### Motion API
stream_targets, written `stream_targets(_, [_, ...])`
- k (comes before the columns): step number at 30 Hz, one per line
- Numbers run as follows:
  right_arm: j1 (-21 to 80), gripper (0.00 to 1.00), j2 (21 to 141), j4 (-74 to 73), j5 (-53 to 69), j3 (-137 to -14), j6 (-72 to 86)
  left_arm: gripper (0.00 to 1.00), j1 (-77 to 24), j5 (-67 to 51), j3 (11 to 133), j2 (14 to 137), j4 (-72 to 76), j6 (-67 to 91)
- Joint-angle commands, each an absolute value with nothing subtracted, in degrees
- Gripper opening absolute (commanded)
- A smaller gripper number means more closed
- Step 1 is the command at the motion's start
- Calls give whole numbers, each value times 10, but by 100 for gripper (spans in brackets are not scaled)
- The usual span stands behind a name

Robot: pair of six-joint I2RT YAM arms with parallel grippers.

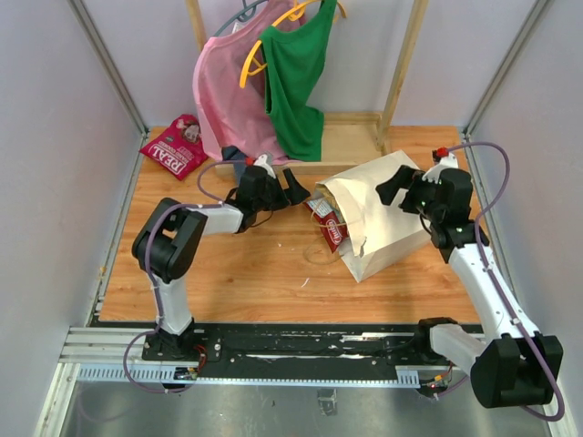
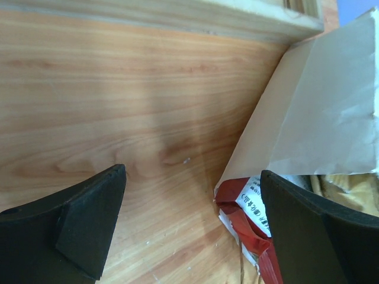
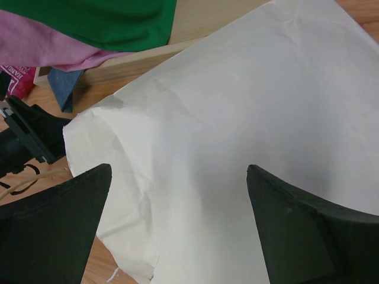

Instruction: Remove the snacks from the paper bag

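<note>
The cream paper bag (image 1: pixel 387 218) lies on its side on the wooden table, mouth facing left. A red snack packet pokes out of that mouth. Another red packet (image 1: pixel 173 147) lies flat at the back left. My left gripper (image 1: pixel 293 193) hovers open just left of the bag's mouth. In the left wrist view its jaws (image 2: pixel 192 174) stand wide, with bare wood between them, the red packet (image 2: pixel 246 222) by the right finger and the bag (image 2: pixel 314 118) behind. My right gripper (image 1: pixel 393 189) is open over the bag's top; its jaws (image 3: pixel 179 171) straddle creased paper (image 3: pixel 237 106), holding nothing.
A pink garment (image 1: pixel 223 91) on a blue-grey hanger and a green garment (image 1: pixel 296 82) on a yellow hanger hang from a wooden rack at the back, its base rail (image 1: pixel 355 123) right behind the bag. A blue cloth scrap (image 3: pixel 62 86) lies under the garments. Grey walls close in both sides.
</note>
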State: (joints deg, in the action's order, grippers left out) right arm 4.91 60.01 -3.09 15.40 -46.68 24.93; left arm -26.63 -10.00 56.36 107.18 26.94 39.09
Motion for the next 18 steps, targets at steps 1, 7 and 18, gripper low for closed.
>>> stream_targets(1, [55, 98, 585, -18, 133, -446, 273, 96, -299, -80, 565, 1106, 313, 416])
stream_targets(7, [55, 98, 589, -8, 154, -439, 273, 84, -328, -82, 550, 1131, 402, 455])
stream_targets(18, [55, 98, 581, -10, 145, -429, 264, 51, -335, -82, 478, 1092, 488, 486])
